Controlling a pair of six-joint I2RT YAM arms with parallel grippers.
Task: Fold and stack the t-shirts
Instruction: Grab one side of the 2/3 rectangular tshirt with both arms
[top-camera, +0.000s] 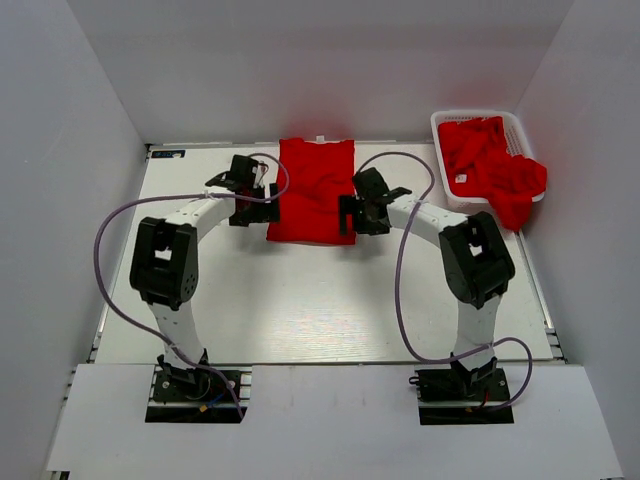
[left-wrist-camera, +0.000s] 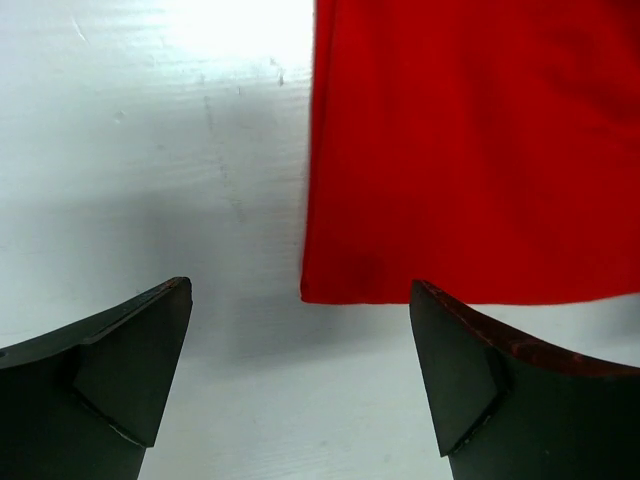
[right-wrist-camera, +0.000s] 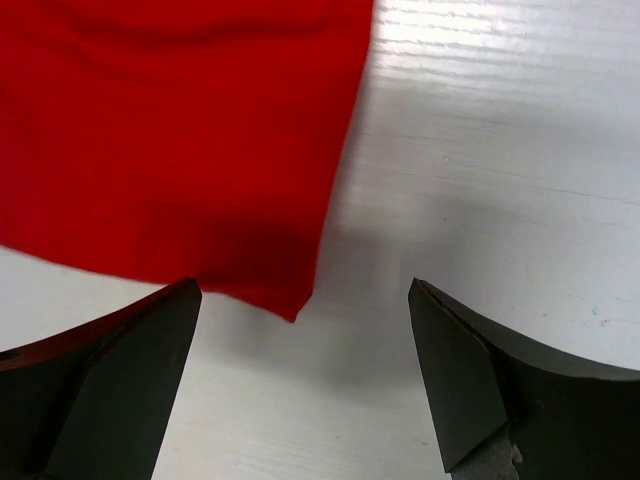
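**Both near corners lined up for the pinch**

The left gripper (top-camera: 255, 195) was seen with its claw spread wide and empty, set low over the white table (top-camera: 300, 300) just beside the left edge of the red t-shirt (top-camera: 316, 190). In the left wrist view the shirt's near left corner (left-wrist-camera: 308, 292) lay just ahead of the gap between the fingers (left-wrist-camera: 110, 370). The shirt was spread flat at the far middle of the table, narrowed to a rectangle, its white label (top-camera: 320, 137) at the far edge. The right gripper (top-camera: 355, 205) was likewise held apart and empty at the shirt's right edge, the near right corner (right-wrist-camera: 295, 312) lying ahead of its gap. At the far right a white slotted basket (top-camera: 440, 125) held a heap of further red t-shirts (top-camera: 495, 165), some spilling over the rim.

The step in hand was judged to be a pinch at both near corners. It would be done well if every layer at each corner were taken together, both claws were closed at once, and the hem were carried evenly toward the label so that no skew was introduced.
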